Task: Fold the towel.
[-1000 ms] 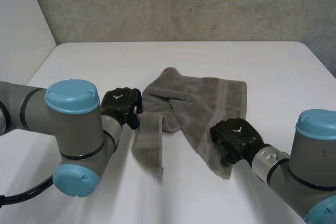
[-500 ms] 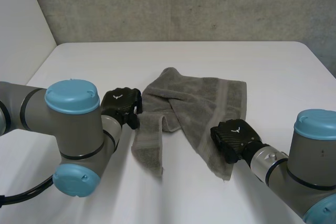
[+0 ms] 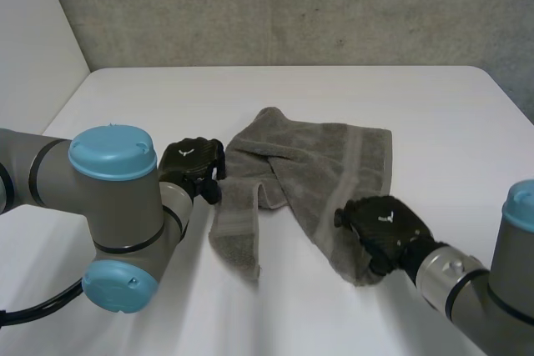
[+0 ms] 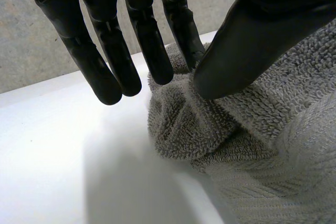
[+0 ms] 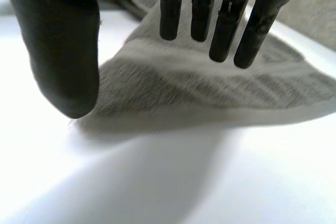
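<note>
1. Slightly outward and back toward the robot, the right hand (image 3: 384,227) has shifted along the towel (image 3: 321,164); the left hand (image 3: 192,164) has stayed put.
2. The right hand is spread wide with straight fingers. The towel's raised near corner lies just beyond its fingertips, unpinched.
3. The left hand's thumb and nearest finger pinch a bunched edge.
4. The towel lies crumpled between the hands on the table (image 3: 167,97), its length running away from the right hand, which is nearer the loose corner.
</note>
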You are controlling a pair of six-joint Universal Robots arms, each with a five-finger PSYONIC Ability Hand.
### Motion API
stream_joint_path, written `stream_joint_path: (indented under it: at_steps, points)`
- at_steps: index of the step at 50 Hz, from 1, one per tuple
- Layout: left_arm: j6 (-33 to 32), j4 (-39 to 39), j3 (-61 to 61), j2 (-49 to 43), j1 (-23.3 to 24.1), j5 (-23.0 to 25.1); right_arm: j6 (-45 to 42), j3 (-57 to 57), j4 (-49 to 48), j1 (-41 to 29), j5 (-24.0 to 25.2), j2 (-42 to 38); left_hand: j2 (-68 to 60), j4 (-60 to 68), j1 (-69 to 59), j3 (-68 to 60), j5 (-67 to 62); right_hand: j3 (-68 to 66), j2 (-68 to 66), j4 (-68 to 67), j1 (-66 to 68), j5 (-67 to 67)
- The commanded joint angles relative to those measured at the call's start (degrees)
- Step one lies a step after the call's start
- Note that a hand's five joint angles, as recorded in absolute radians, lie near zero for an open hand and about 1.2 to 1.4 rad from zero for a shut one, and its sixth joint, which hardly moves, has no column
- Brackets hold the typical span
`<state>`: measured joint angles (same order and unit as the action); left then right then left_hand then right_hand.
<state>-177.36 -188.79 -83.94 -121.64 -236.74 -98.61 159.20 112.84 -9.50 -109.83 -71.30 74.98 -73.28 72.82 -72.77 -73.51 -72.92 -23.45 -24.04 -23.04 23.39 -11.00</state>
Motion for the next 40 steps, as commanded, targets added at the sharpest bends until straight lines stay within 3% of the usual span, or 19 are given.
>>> stream_joint_path:
  at_steps: [1,40]
  points:
    - [0.0,0.0,0.0,-0.3,0.1,0.0,-2.3,3.1,-1.8,0.1,0.5,-0.4,8.1,-7.6,7.5,8.3,17.7,6.5,7.1,6.1,-6.4,4.0]
    - [0.0,-0.1,0.0,-0.8,0.1,0.0,-2.0,-5.1,-6.0,-0.9,0.1,-10.6,8.1,-7.6,7.5,8.3,17.7,0.9,1.5,0.5,-0.9,-1.5]
